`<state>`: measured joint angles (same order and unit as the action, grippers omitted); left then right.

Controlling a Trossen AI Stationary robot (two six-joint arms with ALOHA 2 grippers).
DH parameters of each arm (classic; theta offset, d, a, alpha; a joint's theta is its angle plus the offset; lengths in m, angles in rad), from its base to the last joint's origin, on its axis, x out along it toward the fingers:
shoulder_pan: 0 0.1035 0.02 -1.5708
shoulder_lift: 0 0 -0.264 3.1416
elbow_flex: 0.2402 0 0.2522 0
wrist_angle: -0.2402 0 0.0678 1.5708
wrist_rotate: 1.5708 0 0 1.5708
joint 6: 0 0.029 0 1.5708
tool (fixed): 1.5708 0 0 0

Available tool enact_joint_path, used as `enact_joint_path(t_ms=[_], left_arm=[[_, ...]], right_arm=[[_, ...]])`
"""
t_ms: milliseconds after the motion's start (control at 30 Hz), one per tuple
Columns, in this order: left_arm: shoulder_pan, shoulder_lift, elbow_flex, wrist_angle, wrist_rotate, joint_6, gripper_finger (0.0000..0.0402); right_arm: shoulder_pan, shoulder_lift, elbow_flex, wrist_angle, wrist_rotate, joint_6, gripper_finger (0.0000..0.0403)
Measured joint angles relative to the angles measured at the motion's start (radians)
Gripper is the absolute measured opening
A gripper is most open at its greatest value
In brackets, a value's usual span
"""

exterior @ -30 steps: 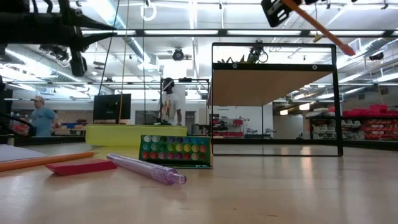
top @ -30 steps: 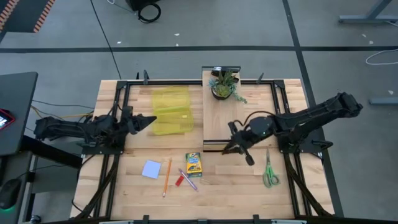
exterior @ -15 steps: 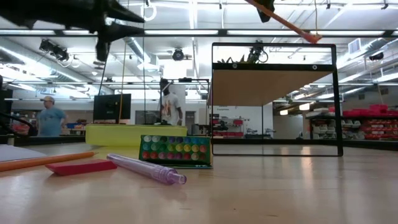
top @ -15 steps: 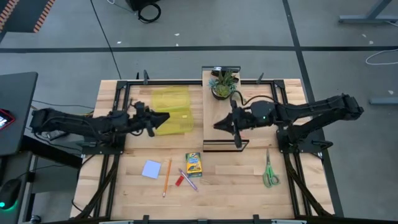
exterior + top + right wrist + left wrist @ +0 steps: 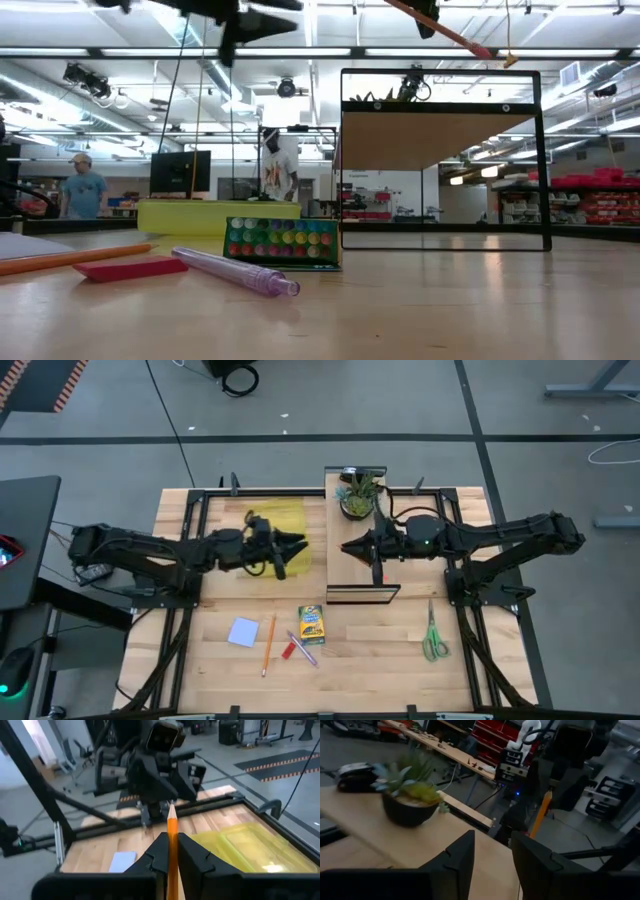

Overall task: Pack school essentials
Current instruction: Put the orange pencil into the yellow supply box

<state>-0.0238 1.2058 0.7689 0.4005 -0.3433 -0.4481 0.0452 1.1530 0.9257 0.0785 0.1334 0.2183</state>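
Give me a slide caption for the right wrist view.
Right claw holds an orange pencil upright, facing the left claw above the yellow pouch.

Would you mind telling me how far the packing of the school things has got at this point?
Nothing looks packed yet: the yellow case shows no stationery inside. In hand: the right gripper is shut on one orange pencil above the wooden board, facing the left gripper, which hangs above the case with fingers parted. Left on the table: second pencil, notepad, crayon box, purple pen, scissors.
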Motion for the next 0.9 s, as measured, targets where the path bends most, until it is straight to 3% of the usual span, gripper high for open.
enact_joint_path(t_ms=[133, 367, 900], left_arm=[[0.0, 0.109, 0.104, -0.002, 0.005, 0.065, 0.0153], [0.001, 0.265, 0.255, -0.001, 0.112, 0.104, 0.017], [0.003, 0.414, 0.432, 0.021, 0.147, 0.147, 0.0177]], right_arm=[[0.0, 0.0, 0.0, 0.047, 0.027, 0.017, 0.0035], [0.0, 0.0, 0.0, 0.157, 0.067, -0.036, 0.0035], [0.0, 0.0, 0.0, 0.328, 0.103, -0.12, 0.0035]])
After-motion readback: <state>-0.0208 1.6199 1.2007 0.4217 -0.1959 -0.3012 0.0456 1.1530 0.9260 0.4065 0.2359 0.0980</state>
